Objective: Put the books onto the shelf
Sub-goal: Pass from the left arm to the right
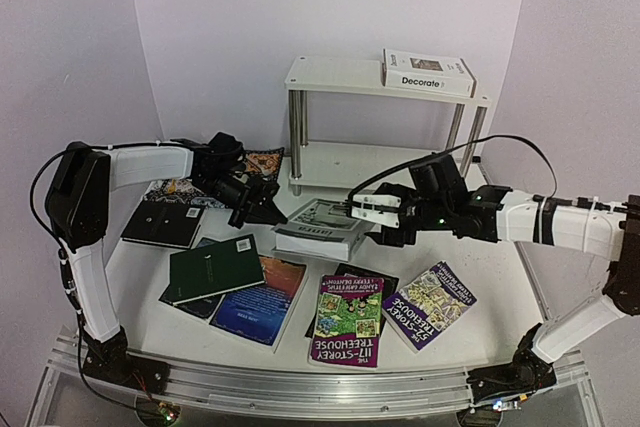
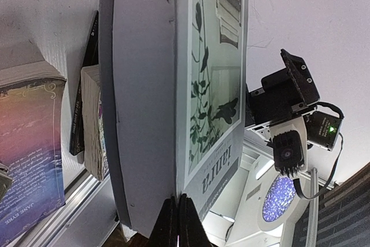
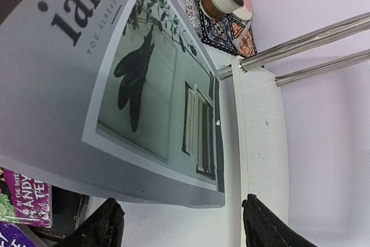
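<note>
As both arms reached in over the worktop (image 1: 495,267), we found the grey-white book (image 1: 322,229) lying between them, just in front of the shelf (image 1: 335,75). Its cover read "ianra" above a smaller line beginning "YOU ALREADY", over a picture of a dark bird on a leafy stem. The left arm (image 1: 150,165) had its left jaws pressed together with nothing between them, their tips against the book's left edge. The right arm (image 1: 560,222) held its right jaws apart at the book's right edge. That edge lay just ahead of the gap, and we could not see either finger (image 3: 107,227) touching it. On the shelf's top board lay a thick white book (image 1: 428,72) with "Decorate" on its spine. Nearer the arm bases, a dark green book (image 1: 215,269) overlapped a blue book (image 1: 255,305) marked "JANE EYRE", and a black book (image 1: 165,224) lay further left. A purple paperback (image 1: 348,319) read "117-STOREY TREEHOUSE" with "ANDY GRIFFITHS" and "TERRY DENTON". A second purple paperback (image 1: 430,304) beside it read "52-STOREY TREEHOUSE". A patterned placemat (image 1: 265,162) lay behind the left arm.
</note>
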Robot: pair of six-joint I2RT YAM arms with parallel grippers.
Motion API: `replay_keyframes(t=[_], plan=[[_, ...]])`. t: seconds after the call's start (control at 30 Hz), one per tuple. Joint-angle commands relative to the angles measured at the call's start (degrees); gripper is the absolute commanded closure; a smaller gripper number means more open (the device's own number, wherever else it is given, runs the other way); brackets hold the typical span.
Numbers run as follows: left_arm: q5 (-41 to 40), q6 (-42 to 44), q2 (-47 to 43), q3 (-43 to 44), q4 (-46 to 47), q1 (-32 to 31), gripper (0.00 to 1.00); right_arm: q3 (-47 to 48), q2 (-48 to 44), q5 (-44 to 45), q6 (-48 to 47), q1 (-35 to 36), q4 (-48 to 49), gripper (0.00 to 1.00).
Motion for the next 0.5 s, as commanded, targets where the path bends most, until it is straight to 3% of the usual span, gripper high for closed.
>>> replay_keyframes(t=[0.0, 0.2, 0.3, 0.47], plan=[[3.15, 0.77, -1.47, 2.06, 1.07, -0.62, 1.00, 2.98, 0.08, -3.13, 2.42, 0.16, -1.73, 0.31], [3.01, 1.11, -1.62, 1.88, 1.03, -1.04, 1.00, 2.73, -0.53, -3.22, 2.05, 0.56, -3.95, 0.26], [2.68, 1.12, -1.88, 1.65, 1.03, -1.04, 1.00, 1.62, -2.40, -1.75, 7.65, -0.08, -2.71, 0.23], [2.37, 1.35, -2.16, 1.52, 1.03, -1.13, 1.00, 0.77, -6.69, -1.62, 24.74, -2.19, -3.94, 0.18]])
